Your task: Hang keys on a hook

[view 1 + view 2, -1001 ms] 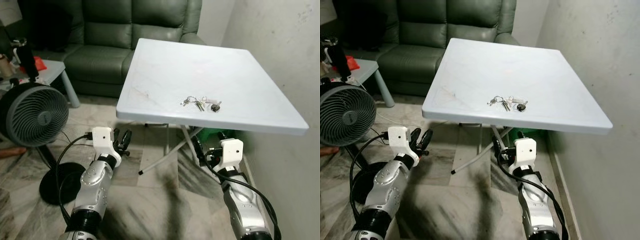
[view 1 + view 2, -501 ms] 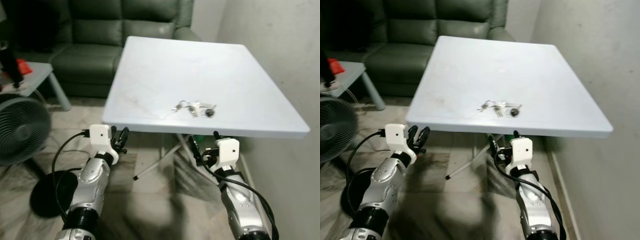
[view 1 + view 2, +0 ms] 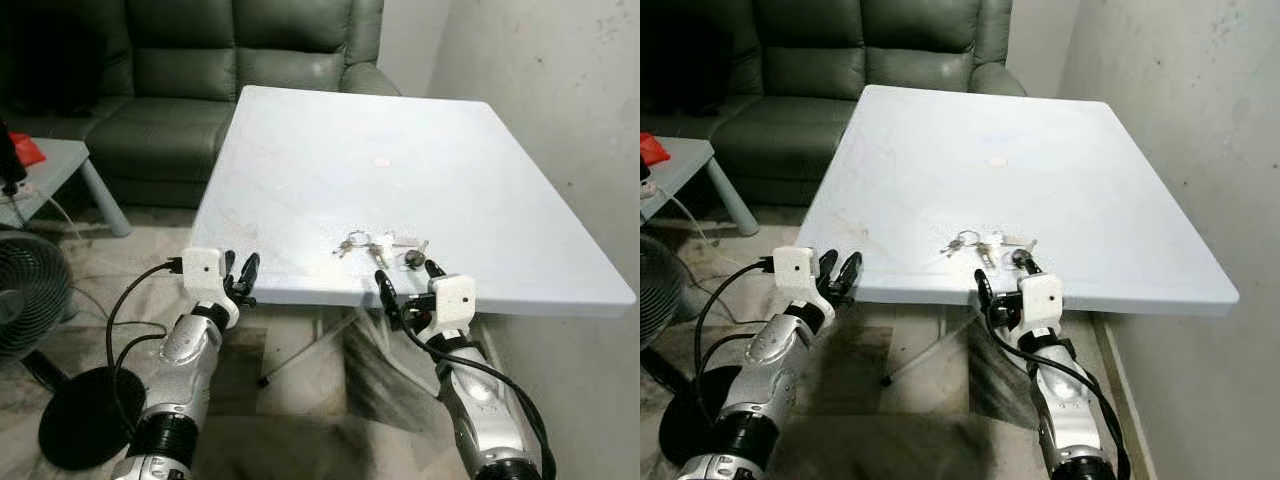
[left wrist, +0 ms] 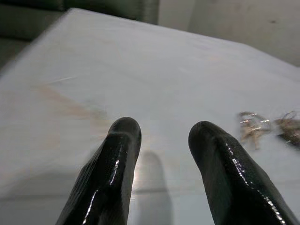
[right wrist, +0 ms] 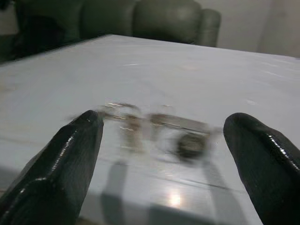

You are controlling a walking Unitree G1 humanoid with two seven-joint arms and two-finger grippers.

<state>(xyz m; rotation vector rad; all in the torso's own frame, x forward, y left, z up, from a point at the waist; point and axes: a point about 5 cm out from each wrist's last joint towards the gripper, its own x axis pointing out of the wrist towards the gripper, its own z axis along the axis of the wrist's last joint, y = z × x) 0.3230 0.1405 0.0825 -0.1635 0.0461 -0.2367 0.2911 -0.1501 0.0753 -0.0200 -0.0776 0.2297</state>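
right end effector (image 3: 405, 291) spread wide at tabletop (image 3: 300, 150) edge, keys (image 3: 385, 247) just beyond; left end effector (image 3: 240, 275) parted, empty. no legible writing. sofa (image 3: 230, 60) behind, fan (image 3: 25, 300) at my left.

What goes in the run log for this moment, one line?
phase: reaching | keys: lying on white table, near its front edge | right pincer: open, just before keys | left pincer: open, at table edge

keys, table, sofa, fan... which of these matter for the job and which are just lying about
For the job:
- keys, on the white table near its front edge
- right gripper, open, just short of the keys
- left gripper, open, at the table edge

Just about:
- green sofa
- black fan
- small side table
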